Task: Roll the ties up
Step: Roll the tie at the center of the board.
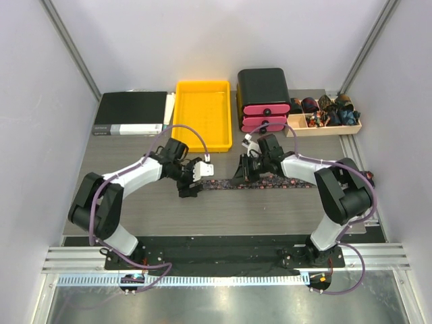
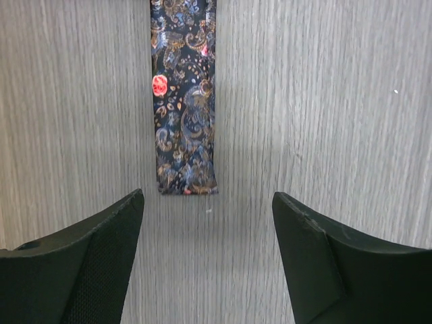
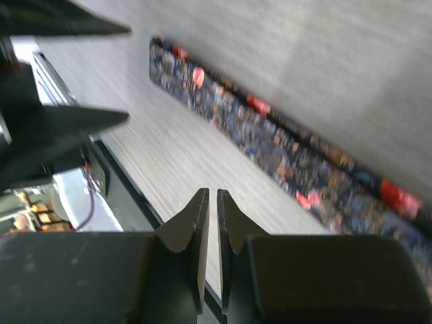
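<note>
The grey wood-grain bench (image 1: 270, 209) takes up most of the space between the pale side walls, and the left arm (image 1: 128, 179) and right arm (image 1: 317, 172) both reach in over its middle. Along the back edge, from left to right, sit a black binder (image 1: 131, 113), a yellow tray (image 1: 202, 84), a black drawer box (image 1: 263, 88) with two pink drawer fronts, and a shallow wooden tray (image 1: 324, 131) holding small rolls (image 1: 331, 111) of patterned cloth. One tie (image 1: 223, 183) lies flat and unrolled across the bench, running side to side between the two arms; it is dark, with swirls and red spots. Its squared-off narrow end (image 2: 185, 182) points straight at the left claw (image 2: 208, 199), which is spread wide and grasping nothing, with a finger on either side of the end and bare bench between. The right claw (image 3: 209, 192) is over the tie's middle stretch, its fingers pinched almost together with only a sliver of a gap and nothing in them. The tie (image 3: 283, 145) passes just beyond those tips, though that view is blurred.
</note>
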Controlling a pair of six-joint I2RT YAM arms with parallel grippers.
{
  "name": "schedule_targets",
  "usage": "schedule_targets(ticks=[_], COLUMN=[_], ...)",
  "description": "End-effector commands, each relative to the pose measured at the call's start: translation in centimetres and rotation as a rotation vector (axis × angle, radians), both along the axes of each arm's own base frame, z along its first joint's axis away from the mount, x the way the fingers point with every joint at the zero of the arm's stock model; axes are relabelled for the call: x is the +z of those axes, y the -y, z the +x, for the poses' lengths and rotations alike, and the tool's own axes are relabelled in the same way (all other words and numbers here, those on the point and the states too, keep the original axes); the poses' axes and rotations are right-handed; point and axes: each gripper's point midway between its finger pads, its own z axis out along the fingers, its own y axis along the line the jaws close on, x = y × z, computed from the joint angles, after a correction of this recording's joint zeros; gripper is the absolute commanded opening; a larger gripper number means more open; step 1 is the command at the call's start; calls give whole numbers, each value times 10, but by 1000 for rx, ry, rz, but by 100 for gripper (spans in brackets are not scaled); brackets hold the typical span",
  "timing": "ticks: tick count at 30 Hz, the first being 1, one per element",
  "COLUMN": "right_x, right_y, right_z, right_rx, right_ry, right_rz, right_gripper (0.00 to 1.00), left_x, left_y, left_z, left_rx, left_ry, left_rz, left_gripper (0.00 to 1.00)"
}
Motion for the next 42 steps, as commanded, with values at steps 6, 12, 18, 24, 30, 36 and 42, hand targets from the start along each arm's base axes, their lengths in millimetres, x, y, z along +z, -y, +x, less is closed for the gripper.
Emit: schedule_targets(ticks=[6,12,18,24,30,36,42], right_x=[-28,-48,-57,-59,-56,-35,17], right_y=[-13,-10,-6,-5,-11,-22,-36], right_z=[28,25,19,17,9,7,16], right_rx=[-57,-66,-81,-81,-67,-50,-41], right_ry=[-16,-59,-88,-93,-104,-96,-42], right_rz=[5,-28,-44,-47,-27,38,154], right_gripper=[16,16,16,16,17,18,21], left_x=[-17,-24,-29,-23,-7,6,7], left_y=[0,3,8,2,1,6,6], left_z=[16,15,18,16,14,17,15], left_rx=[-17,-46,-50,-45,-38,-44,-66], left_ry=[54,68,63,58,78,63,31], left_rz=[95,132,151,176,162,156,175], left_gripper=[72,71,62,43,34,30,27])
